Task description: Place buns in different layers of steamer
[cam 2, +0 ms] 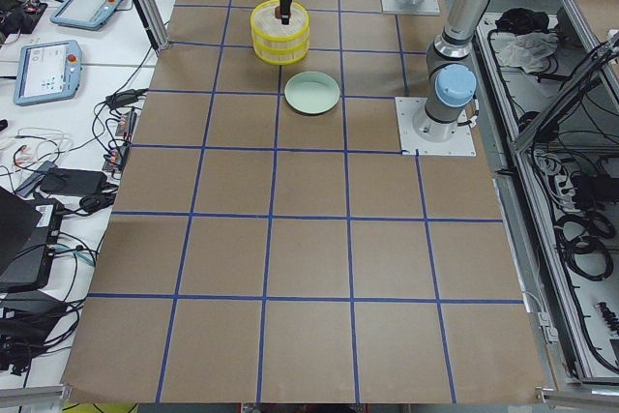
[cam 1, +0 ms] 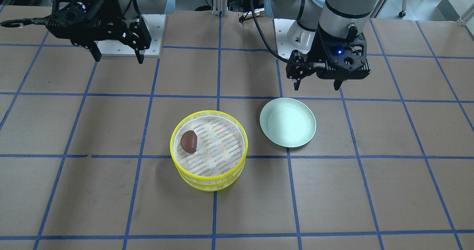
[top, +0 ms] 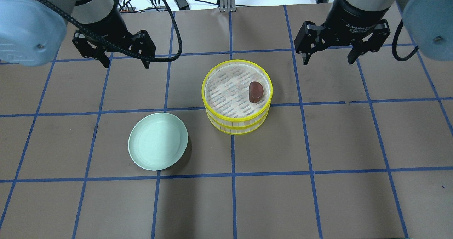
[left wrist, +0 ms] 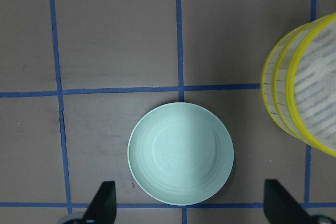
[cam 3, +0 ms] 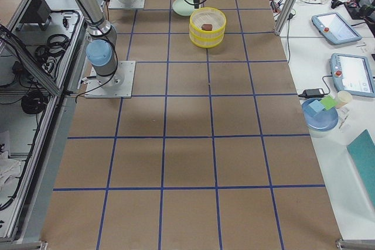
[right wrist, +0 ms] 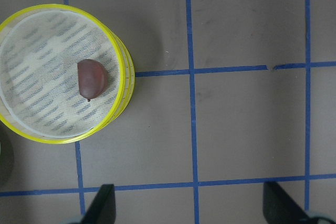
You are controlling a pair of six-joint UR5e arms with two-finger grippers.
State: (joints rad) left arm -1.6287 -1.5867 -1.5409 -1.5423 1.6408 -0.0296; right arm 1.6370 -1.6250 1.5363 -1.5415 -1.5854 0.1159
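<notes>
The steamer (top: 235, 124), two stacked tiers with yellow rims, stands mid-table. The dark reddish-brown bun (top: 256, 91) lies on the top tier's woven floor, near the rim on my right side; it also shows in the front view (cam 1: 189, 142) and the right wrist view (right wrist: 92, 78). The cream-white bun is not visible in any view. My left gripper (top: 125, 63) is open and empty, hovering behind the pale green plate (top: 158, 141). My right gripper (top: 328, 61) is open and empty, hovering to the right of the steamer and behind it.
The green plate (left wrist: 180, 153) is empty, left of the steamer (left wrist: 302, 98). Brown table paper carries a blue tape grid. The arm base plates (cam 1: 129, 39) sit at the robot's edge. Tablets and cables lie beyond the table's far edge (cam 2: 58, 55).
</notes>
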